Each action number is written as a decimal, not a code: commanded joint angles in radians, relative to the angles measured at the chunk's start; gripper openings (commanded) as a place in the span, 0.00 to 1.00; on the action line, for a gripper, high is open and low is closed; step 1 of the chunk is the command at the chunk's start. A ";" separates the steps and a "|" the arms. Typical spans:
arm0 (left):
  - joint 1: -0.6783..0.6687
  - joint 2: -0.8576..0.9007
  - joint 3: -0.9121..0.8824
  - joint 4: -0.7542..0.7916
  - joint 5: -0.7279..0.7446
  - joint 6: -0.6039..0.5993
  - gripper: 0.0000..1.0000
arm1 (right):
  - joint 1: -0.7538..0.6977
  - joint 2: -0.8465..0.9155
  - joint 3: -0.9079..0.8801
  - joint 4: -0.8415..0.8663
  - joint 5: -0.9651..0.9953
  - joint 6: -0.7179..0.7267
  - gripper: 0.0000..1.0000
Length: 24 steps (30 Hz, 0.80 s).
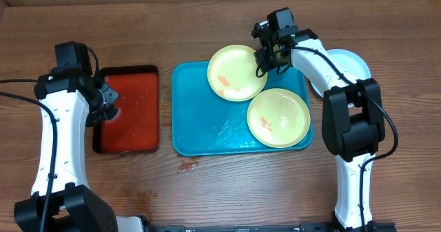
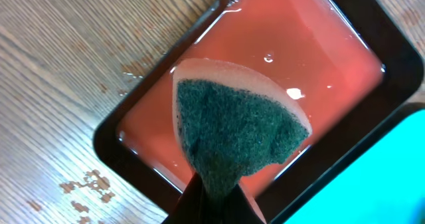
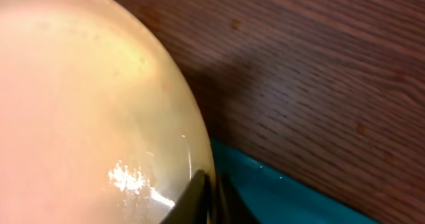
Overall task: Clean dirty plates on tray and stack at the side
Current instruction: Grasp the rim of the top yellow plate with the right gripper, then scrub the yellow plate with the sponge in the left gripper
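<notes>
Two pale yellow-green plates with orange smears lie on the turquoise tray (image 1: 200,122): one (image 1: 234,72) at its back edge, one (image 1: 278,117) at its front right. A light blue plate (image 1: 344,63) lies on the table right of the tray, partly hidden by the right arm. My right gripper (image 1: 262,60) is shut on the right rim of the back plate (image 3: 86,104), with the tray (image 3: 285,194) below. My left gripper (image 2: 216,207) is shut on a green and white sponge (image 2: 232,127) over the red tray (image 1: 127,111).
The red tray (image 2: 319,58) with black rim holds pink water and stands left of the turquoise tray (image 2: 372,177). Small reddish spots mark the wood in front of the trays (image 1: 187,166).
</notes>
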 commanded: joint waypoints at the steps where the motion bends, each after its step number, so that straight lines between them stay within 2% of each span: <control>1: -0.002 -0.003 0.002 0.011 0.069 0.043 0.04 | 0.019 0.010 0.009 -0.031 -0.006 0.000 0.04; 5: -0.013 -0.003 0.002 0.035 0.196 0.155 0.04 | 0.059 0.004 0.045 -0.127 -0.008 0.045 0.04; 9: -0.044 -0.003 0.002 0.057 0.303 0.209 0.04 | 0.115 0.000 0.098 -0.220 -0.077 0.099 0.04; 18: -0.185 -0.001 0.002 0.109 0.335 0.205 0.04 | 0.187 0.004 0.069 -0.235 -0.092 0.239 0.04; 24: -0.293 0.049 0.001 0.140 0.335 0.144 0.04 | 0.192 0.022 0.015 -0.170 -0.091 0.223 0.17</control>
